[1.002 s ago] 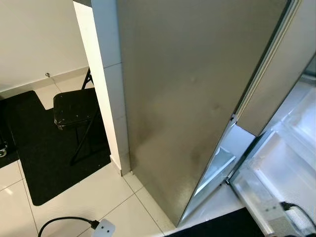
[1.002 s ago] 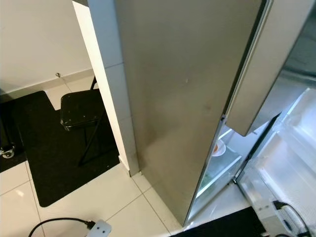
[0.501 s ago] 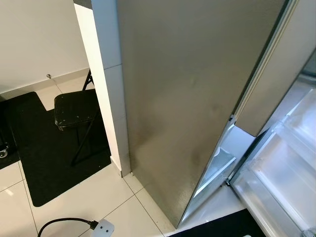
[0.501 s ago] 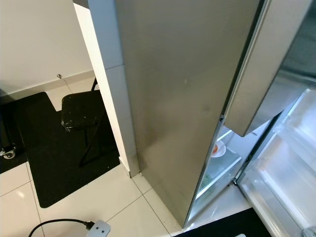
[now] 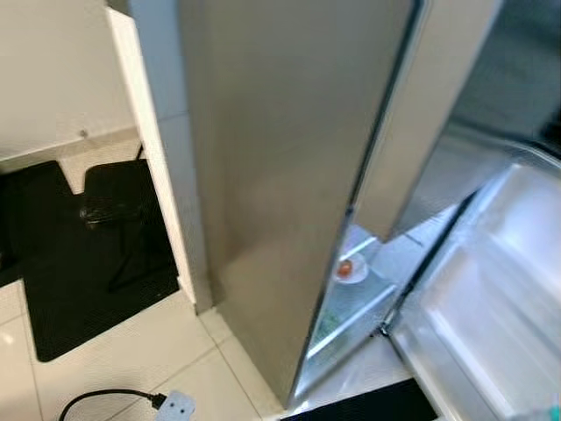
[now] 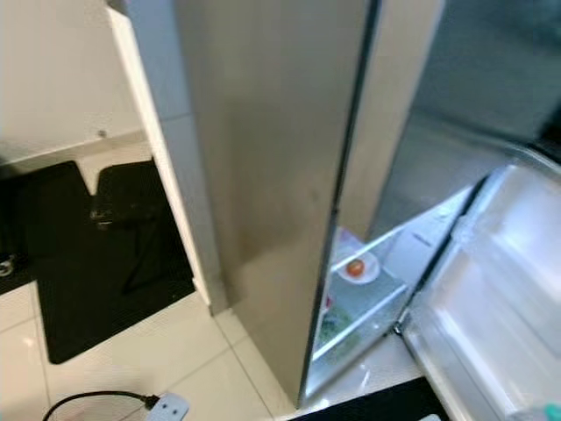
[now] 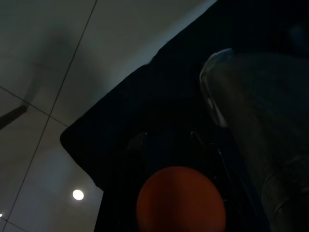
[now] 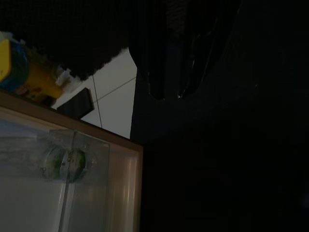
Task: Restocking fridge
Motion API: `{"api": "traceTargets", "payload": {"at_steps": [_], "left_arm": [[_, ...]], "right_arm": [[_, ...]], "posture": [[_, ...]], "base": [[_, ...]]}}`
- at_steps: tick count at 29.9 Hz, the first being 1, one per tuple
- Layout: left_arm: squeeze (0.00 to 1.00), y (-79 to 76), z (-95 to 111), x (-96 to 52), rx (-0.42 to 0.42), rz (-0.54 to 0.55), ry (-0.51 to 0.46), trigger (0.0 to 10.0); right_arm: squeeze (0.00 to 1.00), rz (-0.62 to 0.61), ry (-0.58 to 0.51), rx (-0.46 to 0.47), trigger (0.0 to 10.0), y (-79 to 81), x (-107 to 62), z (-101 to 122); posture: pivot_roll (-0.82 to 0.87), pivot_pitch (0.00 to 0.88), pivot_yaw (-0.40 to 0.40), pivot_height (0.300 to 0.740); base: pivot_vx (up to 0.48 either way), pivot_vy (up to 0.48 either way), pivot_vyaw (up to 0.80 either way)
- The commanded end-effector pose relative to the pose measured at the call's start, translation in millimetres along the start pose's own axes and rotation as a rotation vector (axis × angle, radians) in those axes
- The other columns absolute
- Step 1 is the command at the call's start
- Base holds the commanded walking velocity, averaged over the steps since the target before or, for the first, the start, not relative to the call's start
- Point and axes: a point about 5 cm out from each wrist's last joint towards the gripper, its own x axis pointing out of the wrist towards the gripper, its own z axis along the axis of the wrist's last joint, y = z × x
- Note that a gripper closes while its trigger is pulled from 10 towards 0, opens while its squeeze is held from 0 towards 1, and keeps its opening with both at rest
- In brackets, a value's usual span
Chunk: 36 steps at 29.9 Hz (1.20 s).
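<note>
White glossy tiled floor with black mat and black folding chair; white part of own left arm with black cable. Tall steel fridge ahead, door open, lit white shelves inside, small white plate with red fruit on a shelf. Left gripper in deep shade, clamped on an orange round object. Right gripper dark; fingers' state cannot be told.

Tall steel fridge, door swung open on the right; inside, lit shelf bearing white plate with orange fruit.
</note>
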Motion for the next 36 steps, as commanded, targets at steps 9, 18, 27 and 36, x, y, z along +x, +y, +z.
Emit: {"api": "traceTargets", "payload": {"at_steps": [9, 18, 27, 36], "left_arm": [[0.00, -29.4, -4.3, 2.7, -0.009, -0.111, 0.013, 10.0], [0.00, -29.7, -3.7, 2.9, -0.012, -0.104, 0.009, 10.0], [0.00, -29.8, -3.9, 2.8, -0.014, -0.105, 0.008, 10.0], [0.00, -32.5, -3.2, 3.3, -0.014, -0.109, 0.007, 10.0]], "right_arm": [[0.00, 0.005, -0.025, 0.010, 10.0, -2.0, 1.1, 6.1], [0.00, -0.016, -0.122, 0.058, 10.0, -9.3, 3.0, 24.6], [0.00, -0.112, -0.337, 0.199, 10.0, -51.0, 3.8, 69.6], [0.00, -0.102, -0.446, 0.175, 10.0, -64.5, 1.8, 98.6]], "posture": [[0.01, 0.048, -0.035, 0.740], [0.01, 0.048, -0.035, 0.740], [0.01, 0.051, -0.037, 0.740], [0.01, 0.045, -0.047, 0.740]], "base": [[0.000, -0.427, 0.00], [0.000, -0.253, 0.00], [0.000, 0.000, 0.00], [0.000, 0.000, 0.00]]}}
